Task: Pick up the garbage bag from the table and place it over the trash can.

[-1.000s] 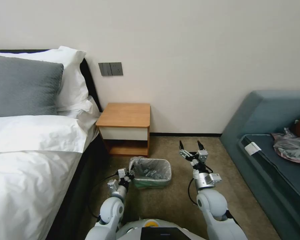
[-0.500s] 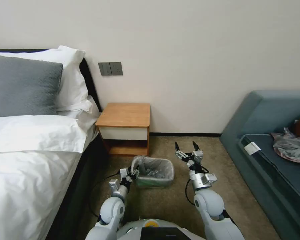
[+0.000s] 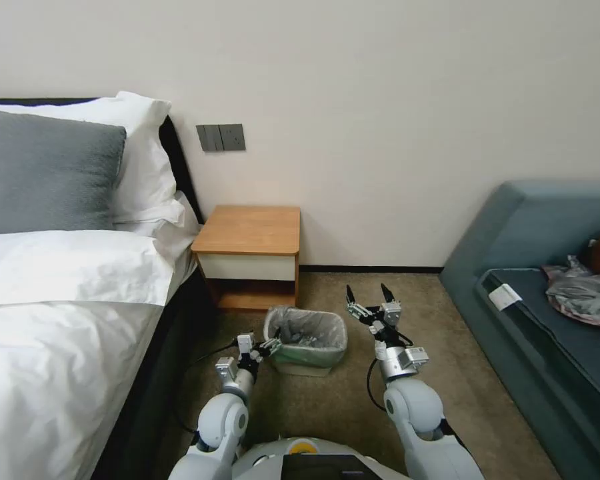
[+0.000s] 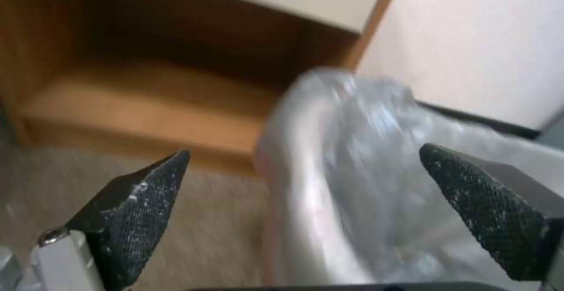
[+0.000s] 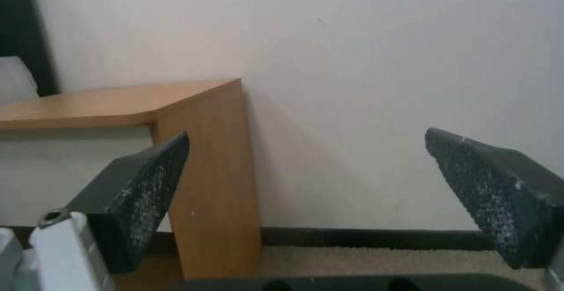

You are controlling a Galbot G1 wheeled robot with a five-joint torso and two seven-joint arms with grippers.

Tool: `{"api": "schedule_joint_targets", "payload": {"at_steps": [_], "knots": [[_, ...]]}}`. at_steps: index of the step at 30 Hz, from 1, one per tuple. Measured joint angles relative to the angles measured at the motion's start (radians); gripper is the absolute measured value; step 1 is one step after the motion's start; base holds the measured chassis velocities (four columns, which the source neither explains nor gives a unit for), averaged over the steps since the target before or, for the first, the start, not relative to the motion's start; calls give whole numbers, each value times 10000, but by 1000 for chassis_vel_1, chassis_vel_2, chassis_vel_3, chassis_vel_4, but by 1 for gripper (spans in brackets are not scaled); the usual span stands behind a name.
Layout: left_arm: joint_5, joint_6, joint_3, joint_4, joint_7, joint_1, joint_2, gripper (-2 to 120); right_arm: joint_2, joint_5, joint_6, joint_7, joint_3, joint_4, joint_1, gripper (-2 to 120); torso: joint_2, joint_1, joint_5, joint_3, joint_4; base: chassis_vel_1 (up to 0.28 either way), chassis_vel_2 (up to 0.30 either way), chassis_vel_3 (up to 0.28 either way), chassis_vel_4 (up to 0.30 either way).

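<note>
The trash can (image 3: 299,360), a pale cream-green bin, stands on the carpet in front of the table (image 3: 250,230), whose orange-brown top is bare. The garbage bag (image 3: 307,327), grey and shiny, lines the bin and is draped over its rim. My left gripper (image 3: 268,345) is open at the bin's left rim. In the left wrist view the bag (image 4: 376,150) and rim sit between the spread left gripper (image 4: 304,151) fingers. My right gripper (image 3: 367,295) hovers open just right of the bin. The right wrist view has the right gripper (image 5: 306,134) facing the table's side (image 5: 205,172) and the wall.
A bed (image 3: 60,300) with white linen runs along the left. A blue sofa (image 3: 547,253) on the right holds another grey-pink bag (image 3: 583,293). A black cable (image 3: 210,360) loops from my left arm by the bed. Open carpet lies between bin and sofa.
The bin with its bag has slid a little away from me toward the table. The left gripper stayed at its rim. The right gripper drifted left, closer to the bin.
</note>
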Motion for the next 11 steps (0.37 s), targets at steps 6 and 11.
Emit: {"api": "schedule_joint_targets", "payload": {"at_steps": [6, 11], "knots": [[1101, -1630, -155, 318, 12, -139, -84, 100, 246, -192, 108, 98, -14, -94, -110, 100, 0, -1, 0, 0, 1, 0, 0, 0, 0], [1691, -3474, -432, 977, 463, -546, 0, 100, 536, -1176, 104, 715, -2, -314, -582, 100, 0, -1, -1, 0, -1, 0, 0, 0, 0]]}}
